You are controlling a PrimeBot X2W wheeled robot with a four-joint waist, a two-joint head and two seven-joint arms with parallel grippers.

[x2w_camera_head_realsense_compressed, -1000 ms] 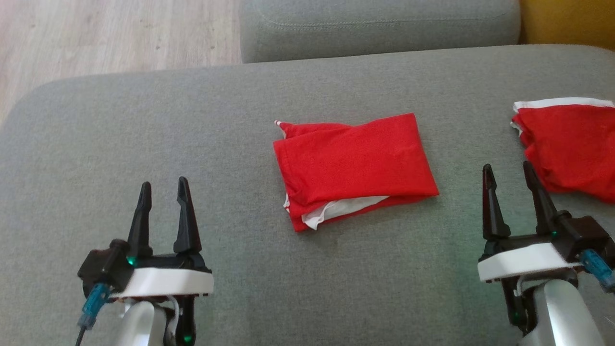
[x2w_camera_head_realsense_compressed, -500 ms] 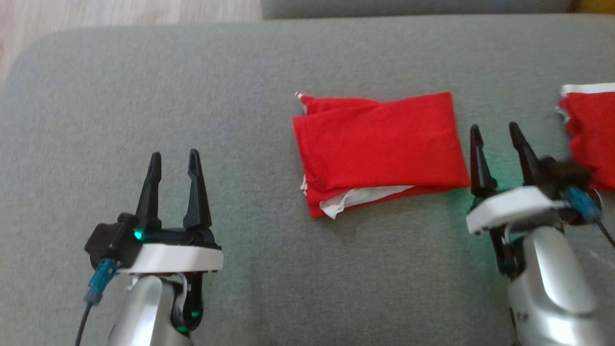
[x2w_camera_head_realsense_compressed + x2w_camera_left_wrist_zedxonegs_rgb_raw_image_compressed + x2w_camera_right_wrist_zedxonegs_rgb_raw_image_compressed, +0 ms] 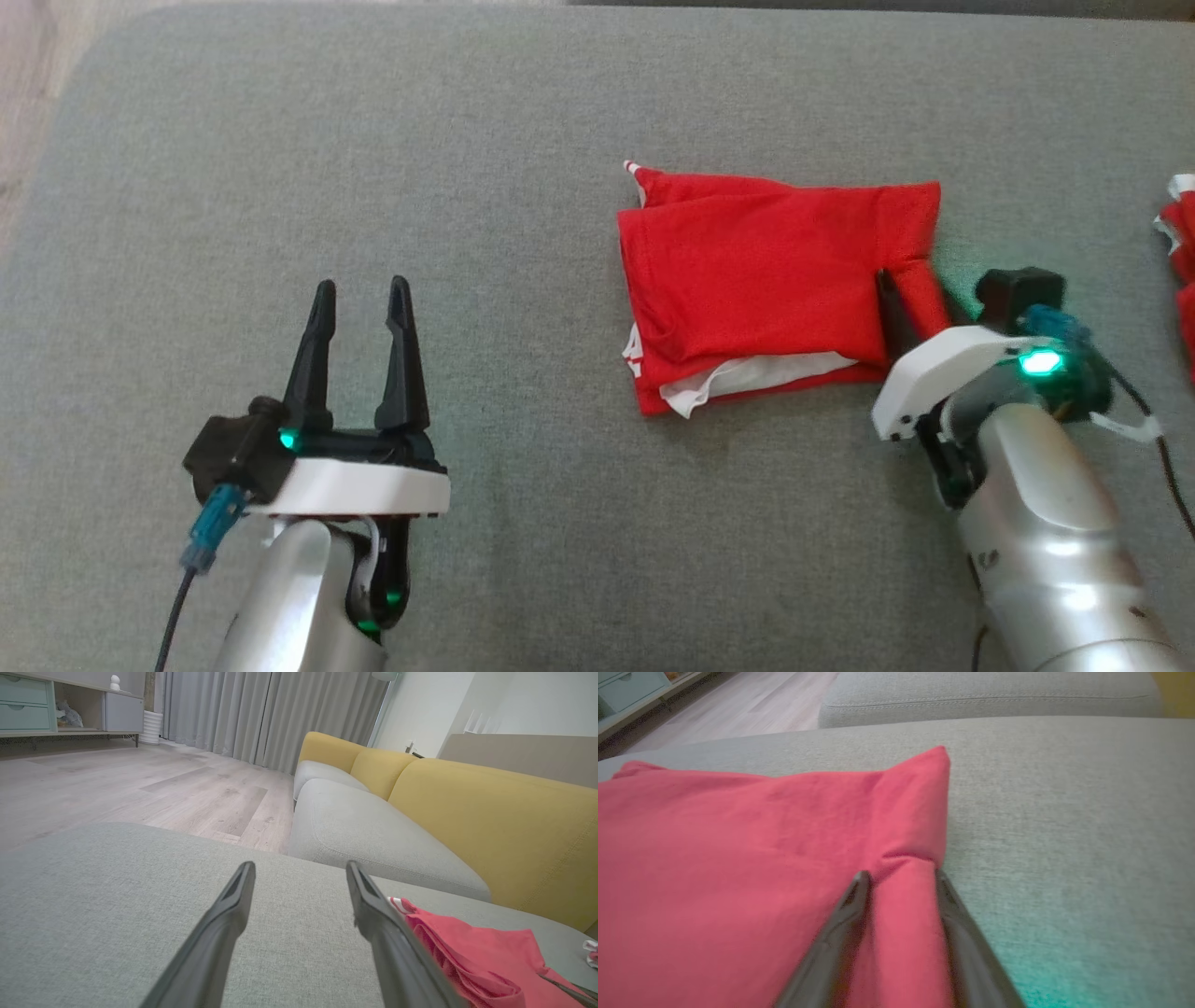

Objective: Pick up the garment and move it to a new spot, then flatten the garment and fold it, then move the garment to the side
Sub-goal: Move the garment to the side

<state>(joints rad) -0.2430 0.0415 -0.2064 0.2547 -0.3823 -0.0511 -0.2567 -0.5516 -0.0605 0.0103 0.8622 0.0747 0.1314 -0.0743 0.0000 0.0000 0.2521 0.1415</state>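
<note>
garment (image 3: 747, 271) mid-cushion (image 3: 373, 140) | left claw (image 3: 362, 283) well left | right claw (image 3: 900, 875) at its right edge

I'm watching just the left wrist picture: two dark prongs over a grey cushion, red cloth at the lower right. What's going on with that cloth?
Observer: The right arm's jaws stand either side of a bunched fold at the red garment's edge.
Operator: Are my prongs touching it?
Observer: No; the head view shows the left jaws well apart from it, over bare cushion.
Operator: Is it folded?
Observer: Yes, with white fabric peeking from its near edge.
</note>
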